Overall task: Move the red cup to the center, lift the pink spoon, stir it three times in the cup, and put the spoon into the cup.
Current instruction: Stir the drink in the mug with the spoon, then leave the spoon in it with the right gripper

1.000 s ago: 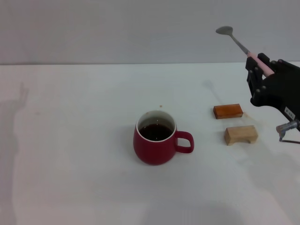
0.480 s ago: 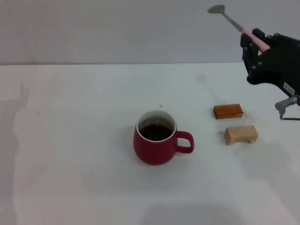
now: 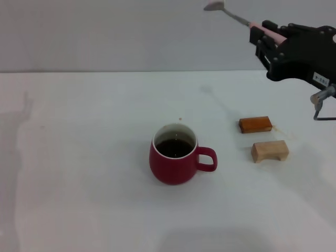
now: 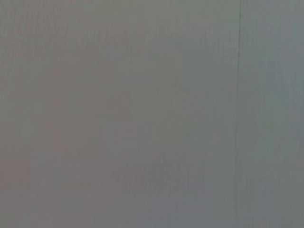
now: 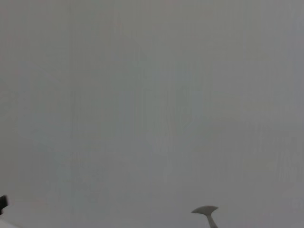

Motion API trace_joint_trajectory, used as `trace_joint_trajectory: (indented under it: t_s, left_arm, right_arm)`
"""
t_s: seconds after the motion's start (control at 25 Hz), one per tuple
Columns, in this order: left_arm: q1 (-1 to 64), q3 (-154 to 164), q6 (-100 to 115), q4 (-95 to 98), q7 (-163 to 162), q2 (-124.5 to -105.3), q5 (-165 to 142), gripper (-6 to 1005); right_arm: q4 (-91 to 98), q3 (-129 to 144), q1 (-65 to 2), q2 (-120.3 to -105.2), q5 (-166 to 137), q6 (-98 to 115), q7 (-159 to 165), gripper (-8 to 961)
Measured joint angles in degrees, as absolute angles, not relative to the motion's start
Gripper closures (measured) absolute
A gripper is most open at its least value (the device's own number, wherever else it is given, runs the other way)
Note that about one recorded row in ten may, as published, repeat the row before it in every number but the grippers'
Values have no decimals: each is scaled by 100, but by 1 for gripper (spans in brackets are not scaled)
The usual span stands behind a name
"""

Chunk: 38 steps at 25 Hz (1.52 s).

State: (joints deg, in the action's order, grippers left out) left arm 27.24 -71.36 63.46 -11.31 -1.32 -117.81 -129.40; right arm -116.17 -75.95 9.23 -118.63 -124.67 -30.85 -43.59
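Right gripper (image 3: pixel 264 32) raised at far right, jaws clamped on pink spoon (image 3: pixel 237 19), bowl pointing left, high above table (image 3: pixel 79 157). Red cup (image 3: pixel 173 160) upright at table centre, dark liquid inside, handle right. Left gripper out of sight.

We see bare test bench, likely lab: plain white tabletop (image 3: pixel 79 157), blank grey wall (image 3: pixel 105 31) behind. Only staged props laid out: rounded dark red ceramic mug (image 3: pixel 173 163), small orange block (image 3: pixel 255 124), small tan wooden block (image 3: pixel 270 150). We find no household clutter.
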Motion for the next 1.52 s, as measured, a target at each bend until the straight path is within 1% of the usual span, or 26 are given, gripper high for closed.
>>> trace_joint_trajectory:
  t_s: [0.04, 0.28, 0.52, 0.56, 0.64, 0.68, 0.72, 0.76, 0.8, 0.84, 0.88, 0.96, 1.0, 1.04, 1.08, 1.16, 1.2, 1.28, 1.32, 1.52]
  left_arm:
    - [2720, -7136, 6344, -1148, -132, -11782, -12941, 181]
    - [2714, -7136, 6344, -1166, -132, -11792, -12943, 182]
    - [2704, -7136, 6343, -1180, -132, -11798, -12942, 182]
    - [2706, -7136, 6340, -1180, -132, -11800, -12942, 182]
    - [2720, -7136, 6287, -1180, -132, -11808, -12944, 183]
    - [2723, -7136, 6264, -1180, -132, -11811, -12945, 183]
    - [2723, -7136, 6264, -1180, -132, -11811, -12945, 183]
    - [2723, -7136, 6264, -1180, -132, -11811, -12945, 183]
    - [2725, -7136, 6251, -1181, -132, -11814, -12945, 183]
    - [2730, -7136, 6248, -1186, -132, -11814, -12949, 183]
    - [2736, -7136, 6248, -1187, -132, -11814, -12951, 182]
    - [2736, -7136, 6248, -1187, -132, -11814, -12951, 181]
    - [2743, -7136, 6248, -1190, -132, -11814, -12953, 181]
    - [2759, -7136, 6248, -1195, -132, -11813, -12946, 181]
    - [2759, -7136, 6248, -1195, -132, -11813, -12946, 181]
    - [2761, -7136, 6248, -1195, -133, -11813, -12944, 181]
    - [2761, -7136, 6248, -1195, -133, -11813, -12944, 181]
    - [2763, -7136, 6248, -1213, -135, -11817, -12925, 181]
    - [2763, -7136, 6248, -1213, -135, -11817, -12925, 181]
    - [2762, -7132, 6248, -1246, -137, -11824, -12920, 181]
  right_arm:
    - [-11623, -7782, 772, -11863, -12458, -3403, -4185, 796]
    - [-11664, -8229, 415, -11867, -12385, -4145, -4039, 796]
    - [-11639, -9051, -411, -11864, -12419, -5435, -3667, 797]
    - [-11639, -9051, -411, -11864, -12419, -5435, -3667, 797]
    - [-11633, -9338, -736, -11857, -12436, -5836, -3529, 797]
    - [-11633, -9338, -736, -11857, -12436, -5836, -3529, 797]
    - [-11622, -9519, -1005, -11854, -12532, -6137, -3417, 796]
    - [-11622, -9519, -1005, -11854, -12532, -6137, -3417, 796]
    - [-11621, -9575, -1144, -11854, -12617, -6279, -3357, 795]
    - [-11619, -9686, -1485, -11855, -12866, -6606, -3169, 795]
    - [-11619, -9686, -1485, -11855, -12866, -6606, -3169, 795]
    - [-11616, -9770, -1801, -11855, -13036, -6873, -3005, 795]
    - [-11614, -9816, -1991, -11856, -13116, -7042, -2936, 795]
    - [-11601, -9916, -2348, -11856, -13262, -7399, -2796, 795]
    - [-11601, -9916, -2348, -11856, -13262, -7399, -2796, 796]
    - [-11581, -10011, -2663, -11856, -13386, -7727, -2676, 796]
    - [-11551, -10066, -2849, -11857, -13439, -7929, -2619, 796]
    - [-11358, -10289, -3432, -11851, -13472, -8533, -2436, 796]
    - [-11358, -10289, -3432, -11851, -13472, -8533, -2436, 796]
    - [-11177, -10389, -3894, -11849, -13472, -8999, -2204, 797]
